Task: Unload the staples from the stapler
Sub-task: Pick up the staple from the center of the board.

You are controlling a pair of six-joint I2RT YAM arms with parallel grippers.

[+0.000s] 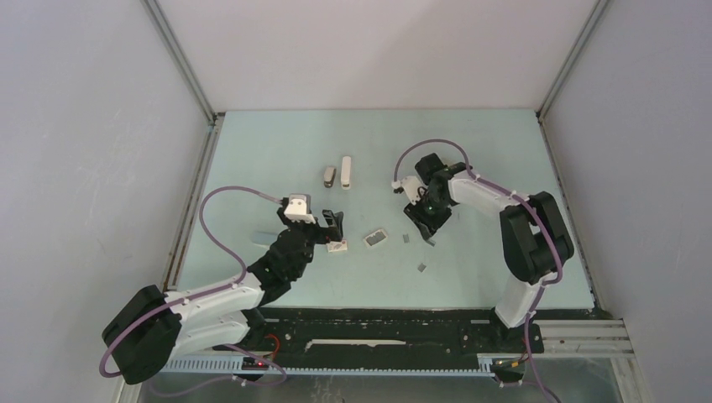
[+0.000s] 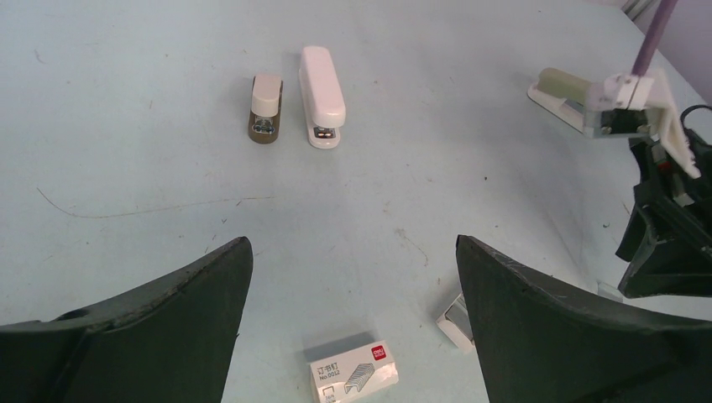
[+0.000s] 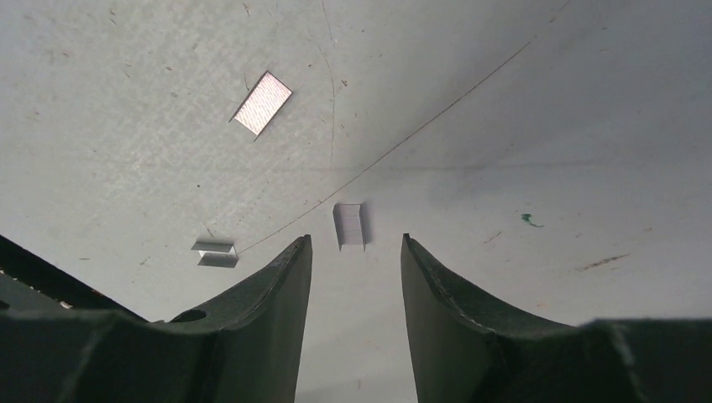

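Pale table (image 3: 546,101): right hand (image 3: 354,243) partly open, seemingly empty, staples (image 3: 349,225) just ahead.

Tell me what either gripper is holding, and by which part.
Nothing: left gripper gapes empty; right gripper is open, a staple strip lying loose by its tips.

a small stapler (image 2: 561,87) with a dull grey-beige top and a white underside lies low on the pale table (image 2: 126,101), far right in the left wrist view, its near end hidden so that open or closed cannot be told. the staples (image 3: 349,225) lie loose on the table as tiny strips of grey metal: one short u-shaped strip lies with its open channel facing up, and a second strip (image 3: 217,252) lies on its side near its left. a third strip (image 3: 262,102), well apart from both, lies flat and slanted, its ribbed face shining.
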